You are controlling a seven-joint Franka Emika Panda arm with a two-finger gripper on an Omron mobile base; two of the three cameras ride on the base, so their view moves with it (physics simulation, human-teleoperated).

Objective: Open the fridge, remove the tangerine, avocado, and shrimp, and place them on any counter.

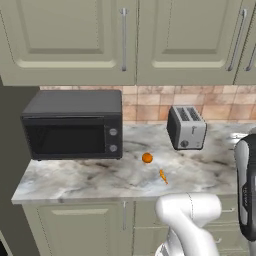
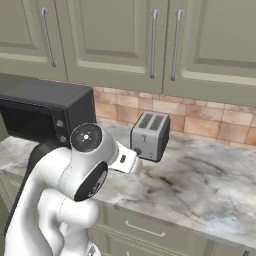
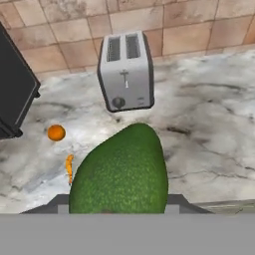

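Note:
A dark green avocado (image 3: 119, 174) sits large at the bottom of the hand view, with my gripper (image 3: 117, 205) shut on it, above the marbled counter (image 3: 209, 134). Its fingers are mostly hidden behind the fruit. The round orange tangerine (image 1: 147, 158) (image 3: 56, 133) rests on the counter (image 1: 75, 180) in front of the microwave's right end. The thin curved orange shrimp (image 1: 163, 175) (image 3: 69, 168) lies just nearer the counter's front edge, a little right of the tangerine. The fridge is out of view.
A black microwave (image 1: 75, 125) (image 2: 45, 110) stands at the counter's left end. A silver toaster (image 1: 186, 128) (image 2: 150, 135) (image 3: 125, 69) stands against the tiled wall. Sage-green cabinets (image 1: 125, 40) hang overhead. Bare marble (image 2: 200, 185) stretches right of the toaster.

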